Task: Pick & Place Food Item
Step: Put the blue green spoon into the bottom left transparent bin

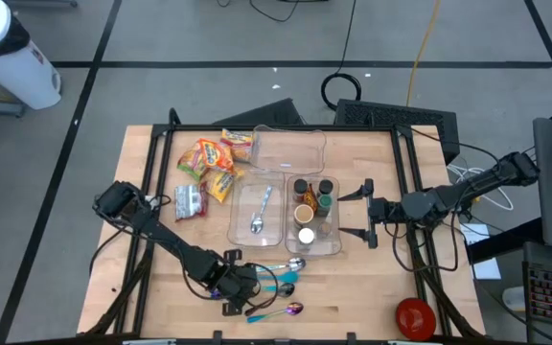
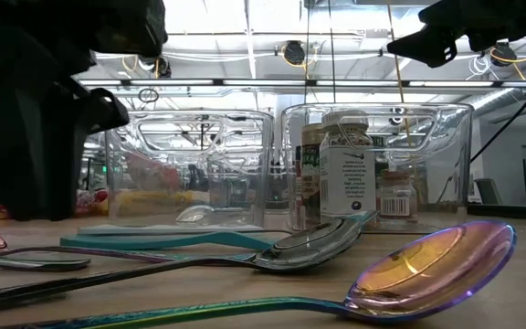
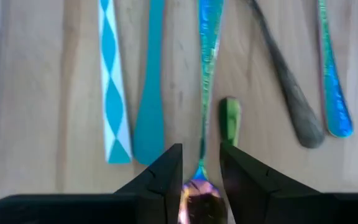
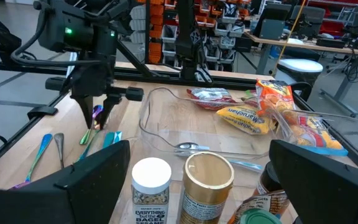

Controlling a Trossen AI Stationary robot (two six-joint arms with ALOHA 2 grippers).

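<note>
My left gripper is near the table's front edge, among several spoons, and is part open over an iridescent spoon. The right wrist view shows it pointing steeply down. Snack packets lie flat at the far left of the table. Spice jars stand upright in the right clear bin, and a metal spoon lies in the left clear bin. My right gripper waits open and level beside the jar bin, touching nothing. My left gripper is over the iridescent spoon near its purple-gold bowl end with its two fingers parted, coming from above and slanting down. The handle lies on the table.
Other spoons lie by the left gripper: a teal handle, a white-and-teal patterned handle, a grey one and a blue iridescent one. A third clear tray sits at the far edge. A red disc lies front right.
</note>
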